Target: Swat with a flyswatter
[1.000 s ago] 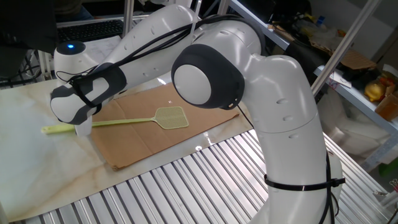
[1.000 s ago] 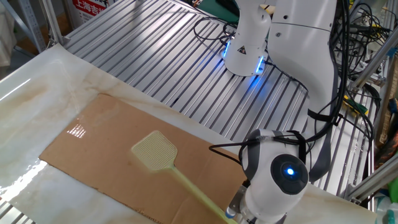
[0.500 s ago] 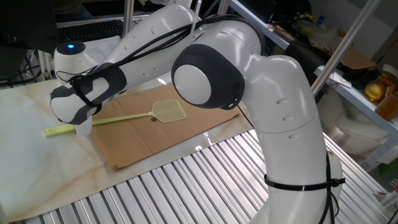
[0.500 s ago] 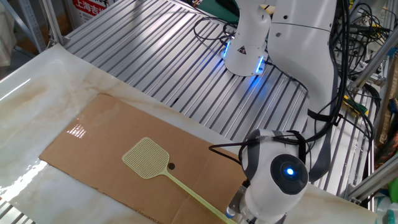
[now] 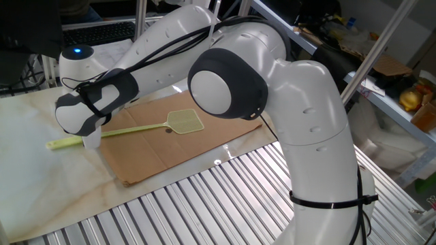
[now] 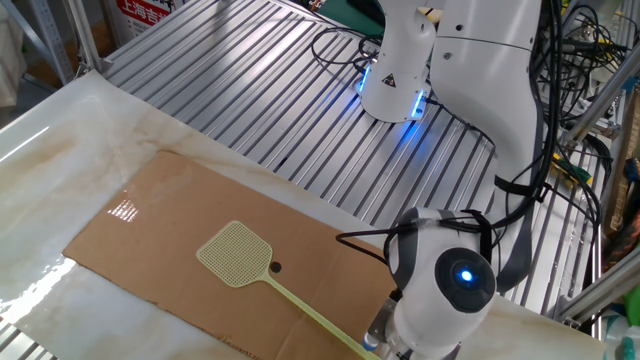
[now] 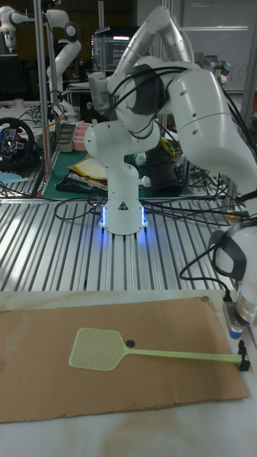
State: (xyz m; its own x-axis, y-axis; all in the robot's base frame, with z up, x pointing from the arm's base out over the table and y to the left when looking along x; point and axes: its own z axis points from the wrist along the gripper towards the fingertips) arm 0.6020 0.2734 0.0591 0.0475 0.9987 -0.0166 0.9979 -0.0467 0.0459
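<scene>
The flyswatter (image 5: 185, 121) is pale yellow-green, and its mesh head (image 6: 235, 255) lies low and flat over the brown cardboard sheet (image 6: 140, 215). In the tall fixed view its thin handle runs right from the head (image 7: 98, 348) to my gripper (image 7: 243, 355), which is shut on the handle near its end. My wrist hides the fingers in one fixed view, where the gripper (image 5: 90, 141) sits at the cardboard's left edge. A small dark spot (image 7: 130, 343) sits on the cardboard right beside the head.
The cardboard (image 5: 170, 153) lies on a pale marbled board (image 5: 41, 177) next to ribbed metal tabletop (image 6: 250, 90). My base (image 7: 123, 211) glows blue behind it, with cables (image 6: 345, 45) nearby. Cluttered shelves (image 5: 402, 88) stand at the right.
A second ago the swatter head was blurred in motion and covered the dark spot. It has since settled flat beside the spot and stayed still for the last half second.
</scene>
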